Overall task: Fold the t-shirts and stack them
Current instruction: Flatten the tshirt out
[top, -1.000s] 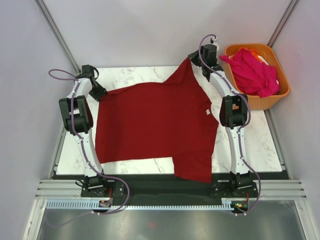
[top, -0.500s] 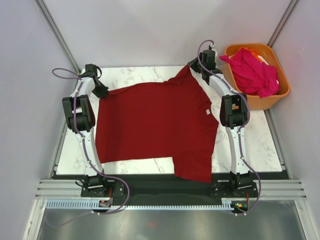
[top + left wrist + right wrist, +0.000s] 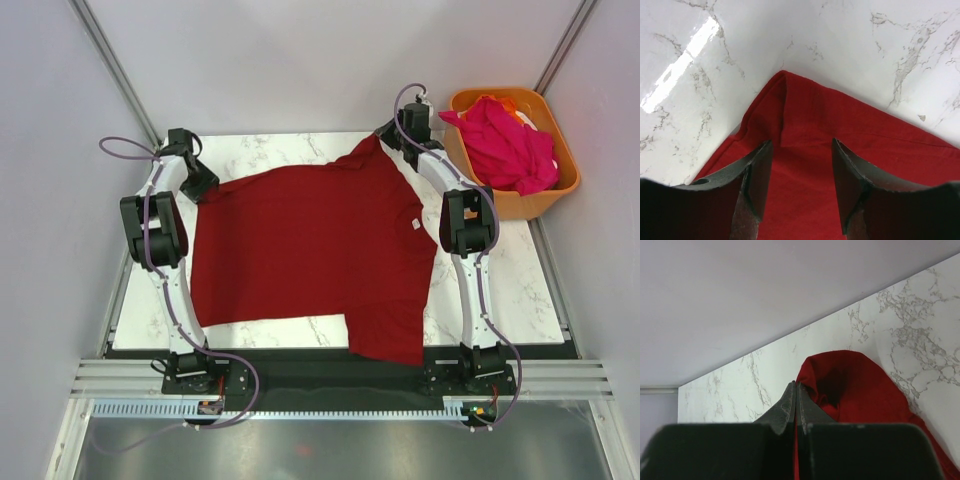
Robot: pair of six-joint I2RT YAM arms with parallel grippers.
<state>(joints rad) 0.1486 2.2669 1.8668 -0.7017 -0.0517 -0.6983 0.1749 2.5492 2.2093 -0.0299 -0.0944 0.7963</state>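
A dark crimson t-shirt (image 3: 310,250) lies spread over the marble table (image 3: 500,290), its white neck label (image 3: 413,224) near the right arm. One part hangs over the near edge. My left gripper (image 3: 203,185) stands open just over the shirt's far left corner (image 3: 785,95), with its fingers (image 3: 760,170) on either side of flat cloth and nothing pinched. My right gripper (image 3: 390,137) is shut on the far right tip of the crimson t-shirt (image 3: 860,385), and a thin strip of red shows between its jaws (image 3: 796,386). A magenta t-shirt (image 3: 505,145) lies bunched in the tub.
An orange plastic tub (image 3: 530,205) stands at the table's far right corner, beside the right arm. Grey walls close in the back and both sides. Bare marble (image 3: 840,35) lies beyond the shirt's far left corner.
The left jaws have opened and let go of the far left corner, which now lies flat. The right gripper has lowered the shirt's far right tip toward the table.
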